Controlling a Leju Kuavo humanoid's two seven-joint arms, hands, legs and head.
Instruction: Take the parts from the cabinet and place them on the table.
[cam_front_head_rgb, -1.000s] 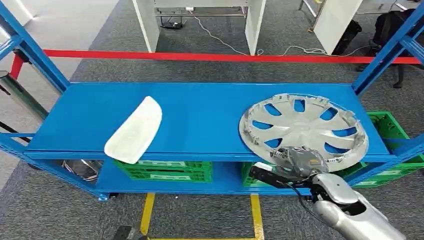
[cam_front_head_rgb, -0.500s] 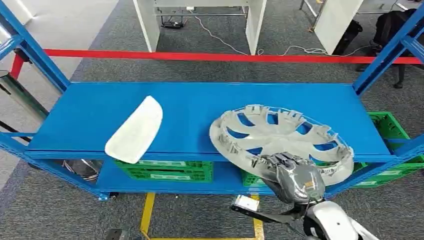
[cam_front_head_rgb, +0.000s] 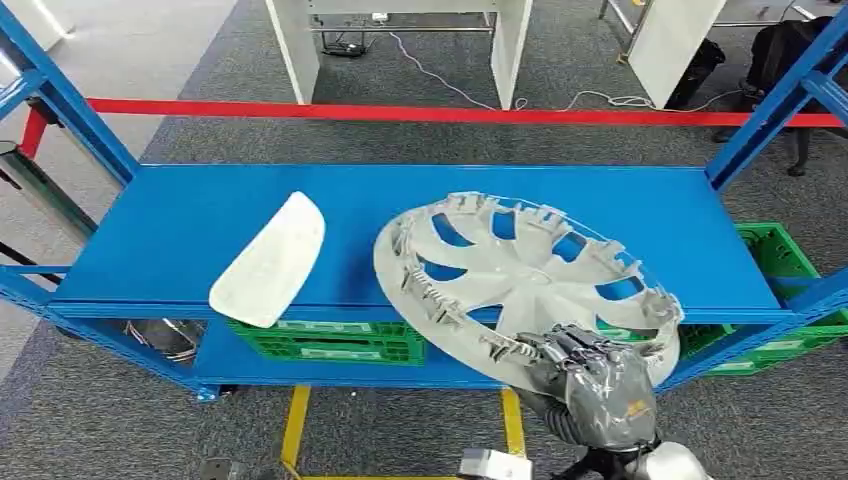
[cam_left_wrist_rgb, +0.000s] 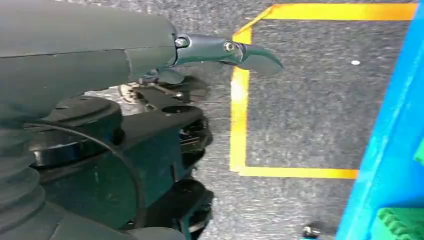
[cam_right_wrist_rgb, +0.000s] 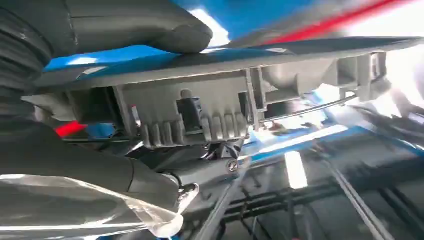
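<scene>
Gripping the hubcap (cam_front_head_rgb: 520, 285) by its near rim, right hand (cam_front_head_rgb: 590, 385) holds it tilted, half off the blue shelf (cam_front_head_rgb: 180, 230). Thin, light, springy plastic; brittle clips; likely wobbles from one edge. Left hand (cam_left_wrist_rgb: 220, 50) hangs empty, fingers apart.

Wheel cover (cam_front_head_rgb: 520, 285) tilted over the front right of the top shelf (cam_front_head_rgb: 400, 215), near rim out past the shelf's front edge and gripped there by the right hand (cam_front_head_rgb: 590, 385). Curved panel (cam_front_head_rgb: 270, 260) flat on the shelf's left, well apart. Crates (cam_front_head_rgb: 330, 340) on the lower shelf beneath.
</scene>
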